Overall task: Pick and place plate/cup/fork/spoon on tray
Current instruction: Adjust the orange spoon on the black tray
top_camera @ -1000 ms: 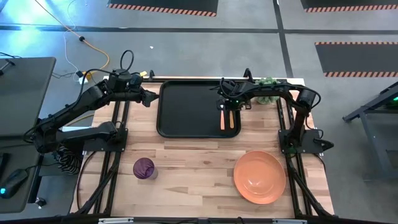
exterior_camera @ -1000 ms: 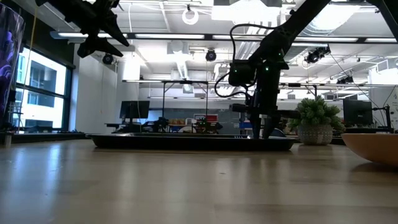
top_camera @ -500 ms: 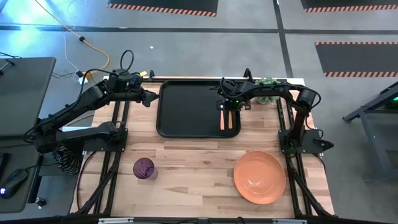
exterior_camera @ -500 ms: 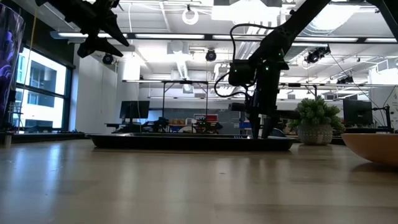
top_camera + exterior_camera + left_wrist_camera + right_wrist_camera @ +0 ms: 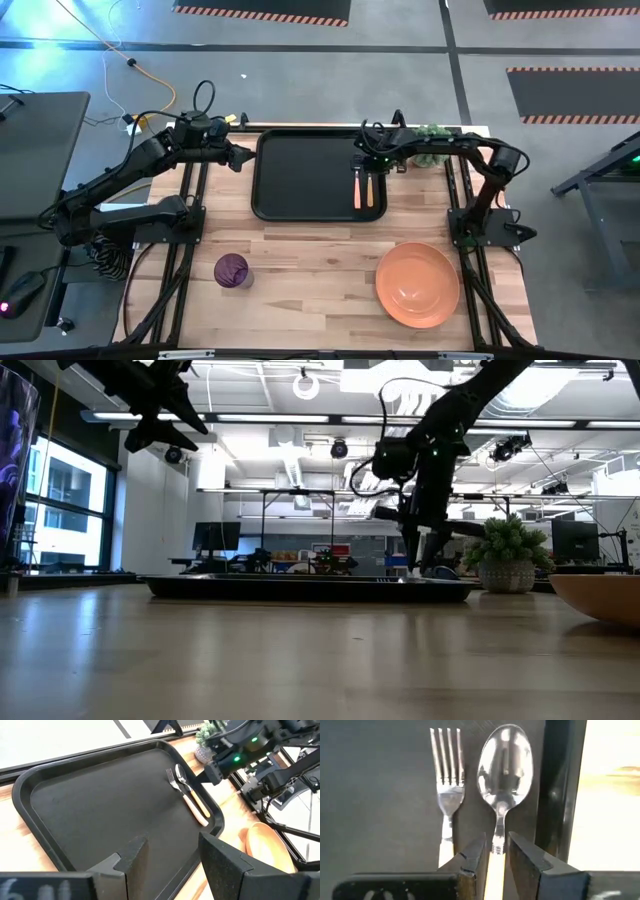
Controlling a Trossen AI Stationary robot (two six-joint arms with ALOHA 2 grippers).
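Note:
The black tray (image 5: 300,175) lies at the far middle of the table. The fork (image 5: 357,188) and the spoon (image 5: 369,188) lie side by side on its right part, heads toward the far edge; both also show in the right wrist view, the fork (image 5: 447,795) and the spoon (image 5: 504,770). My right gripper (image 5: 368,163) hangs just above them, a little open, its fingers over the spoon's handle (image 5: 495,870). My left gripper (image 5: 243,157) waits, raised, at the tray's left edge, open and empty (image 5: 170,865). The orange plate (image 5: 417,285) and the purple cup (image 5: 232,270) stand on the table near its front.
A small potted plant (image 5: 432,133) stands at the table's far right corner, close behind my right arm. Bare wood lies between the tray and the plate (image 5: 600,595). The tray's left and middle parts (image 5: 110,805) hold nothing.
My right gripper has risen a little from the tray. The fork and the spoon have stayed lying where they were on the tray.

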